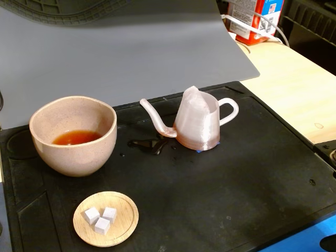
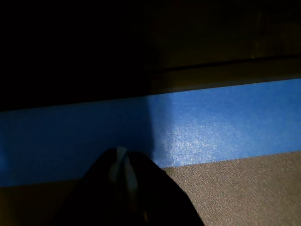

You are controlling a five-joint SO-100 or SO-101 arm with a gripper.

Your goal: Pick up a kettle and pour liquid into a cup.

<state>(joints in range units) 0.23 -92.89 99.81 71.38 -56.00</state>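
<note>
Nearby, gripper (image 2: 123, 170) in wrist view: dark tip over blue tape (image 2: 211, 127), opening unreadable. Farther, cup (image 1: 73, 135) holds tea (image 1: 76, 137), kettle (image 1: 198, 122) upright beside it, spout toward cup; likely pour done.

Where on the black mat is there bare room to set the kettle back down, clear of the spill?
Free: the wide stretch of black mat to the right of the wooden dish and in front of the kettle. Crowded: the left side, with the cup and the dish. A dark puddle lies under the kettle's spout.
</note>
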